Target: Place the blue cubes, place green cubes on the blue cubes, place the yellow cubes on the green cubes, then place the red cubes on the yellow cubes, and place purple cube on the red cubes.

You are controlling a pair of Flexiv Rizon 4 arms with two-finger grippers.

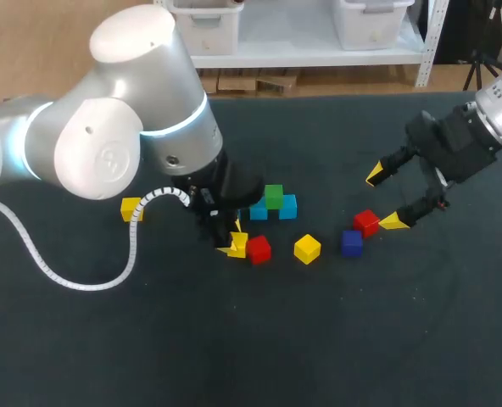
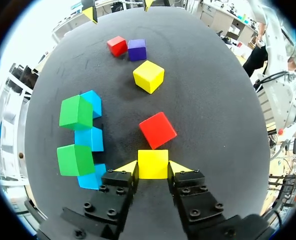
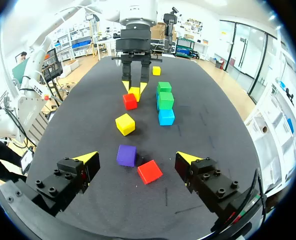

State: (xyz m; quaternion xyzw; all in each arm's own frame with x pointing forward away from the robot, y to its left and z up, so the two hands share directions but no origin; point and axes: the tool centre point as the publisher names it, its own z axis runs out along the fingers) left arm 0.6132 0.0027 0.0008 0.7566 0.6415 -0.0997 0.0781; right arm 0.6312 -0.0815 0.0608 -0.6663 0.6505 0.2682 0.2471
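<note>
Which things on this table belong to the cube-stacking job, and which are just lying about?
Job: blue cubes; green cubes on them; held yellow cube in the left gripper; middle yellow cube; outer yellow cube; red cubes; purple cube.
Lying about: nothing; the left arm's white cable hangs looped above the table.

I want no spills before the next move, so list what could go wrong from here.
1. The left tool holds a yellow cube with a red cube just ahead, almost touching; sliding rather than lifting would likely shove it.
2. The green cubes sit on the blue cubes close beside the tool; an off-centre placement could knock one off.
3. The right tool is open by a second red cube and the purple cube, lying close together; closing could catch both.
</note>
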